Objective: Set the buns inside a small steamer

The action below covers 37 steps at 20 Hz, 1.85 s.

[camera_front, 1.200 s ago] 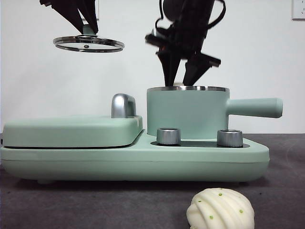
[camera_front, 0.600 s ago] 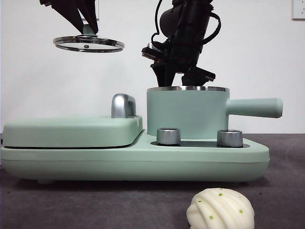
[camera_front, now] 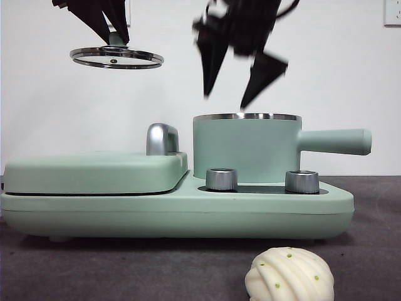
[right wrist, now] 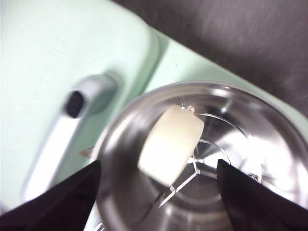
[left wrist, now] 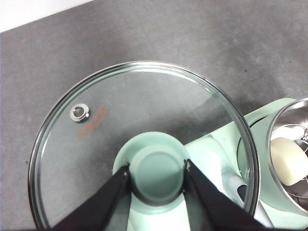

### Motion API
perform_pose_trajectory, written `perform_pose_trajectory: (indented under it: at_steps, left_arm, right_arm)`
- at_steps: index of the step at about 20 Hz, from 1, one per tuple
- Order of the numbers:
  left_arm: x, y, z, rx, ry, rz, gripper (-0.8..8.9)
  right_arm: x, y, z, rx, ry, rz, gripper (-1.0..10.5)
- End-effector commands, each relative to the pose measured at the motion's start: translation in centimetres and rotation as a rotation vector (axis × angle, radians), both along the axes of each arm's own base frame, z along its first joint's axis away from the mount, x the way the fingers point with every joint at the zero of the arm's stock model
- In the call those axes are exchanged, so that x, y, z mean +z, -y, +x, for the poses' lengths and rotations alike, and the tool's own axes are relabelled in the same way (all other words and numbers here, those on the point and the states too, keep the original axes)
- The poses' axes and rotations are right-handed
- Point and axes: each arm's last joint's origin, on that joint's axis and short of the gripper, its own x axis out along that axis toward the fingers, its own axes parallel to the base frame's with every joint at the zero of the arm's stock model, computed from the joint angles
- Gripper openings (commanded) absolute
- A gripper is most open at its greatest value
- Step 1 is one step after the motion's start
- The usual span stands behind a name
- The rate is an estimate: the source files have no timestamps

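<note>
The small steamer is a mint-green pot with a steel rim and side handle, standing on the right of the green cooker base. The smooth cream roll lies inside it, seen in the right wrist view and the left wrist view. My right gripper is open and empty, just above the pot's rim. The pleated bun with green specks lies on the table in front of the cooker. My left gripper is shut on the green knob of the glass lid and holds it high at the left.
The flat mint-green griddle lid with a chrome handle covers the cooker's left half. Two steel knobs stand on the base in front of the pot. The table is dark grey.
My right gripper has risen out of the pot with its jaws spread; the cream roll stays inside. The left gripper and the lid have not moved.
</note>
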Motion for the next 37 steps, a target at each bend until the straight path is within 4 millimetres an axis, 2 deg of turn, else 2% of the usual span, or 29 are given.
perform_pose_trajectory:
  at_steps: [1,4,7,11,15,18,23,27,29,33,37]
  left_arm:
    - [1.3,0.0,-0.4,0.005,0.057,-0.025,0.2]
    - [1.3,0.0,-0.4,0.005,0.057,-0.025,0.2]
    - [1.3,0.1,-0.4,0.005,0.056,-0.025,0.2]
    - [1.2,0.1,-0.3,0.005,0.055,-0.024,0.2]
    - [1.2,0.1,-0.3,0.004,0.054,-0.024,0.2]
    - [1.2,0.1,-0.3,0.004,0.053,-0.024,0.2]
    - [1.2,0.1,-0.3,0.004,0.052,-0.024,0.2]
    - [1.2,0.1,-0.3,0.004,0.052,-0.024,0.2]
    - [1.2,0.1,-0.3,0.003,0.052,-0.024,0.2]
    - [1.2,0.1,-0.3,0.004,0.052,-0.024,0.2]
    - [1.2,0.1,-0.3,0.004,0.052,-0.024,0.2]
  right_arm:
    - [2.9,1.2,-2.9,0.012,0.007,-0.015,3.8]
    - [5.4,2.7,-7.0,0.013,0.075,-0.051,3.8]
    - [5.3,4.3,-10.9,0.036,0.048,-0.064,3.8]
    - [2.8,5.7,-15.9,0.094,-0.031,-0.112,3.8]
    - [-0.8,6.5,-19.4,0.149,-0.128,-0.176,3.8]
    - [-3.6,6.7,-20.6,0.179,-0.163,-0.18,3.8]
    - [-9.5,5.5,-21.6,0.218,-0.184,-0.146,3.8]
    - [-13.4,4.2,-22.6,0.281,-0.117,-0.099,3.8]
    - [-14.3,3.5,-22.8,0.297,-0.075,-0.061,3.8]
    - [-14.8,2.5,-22.8,0.31,-0.015,-0.049,3.8]
    - [-16.1,1.8,-22.4,0.311,-0.04,-0.084,3.8]
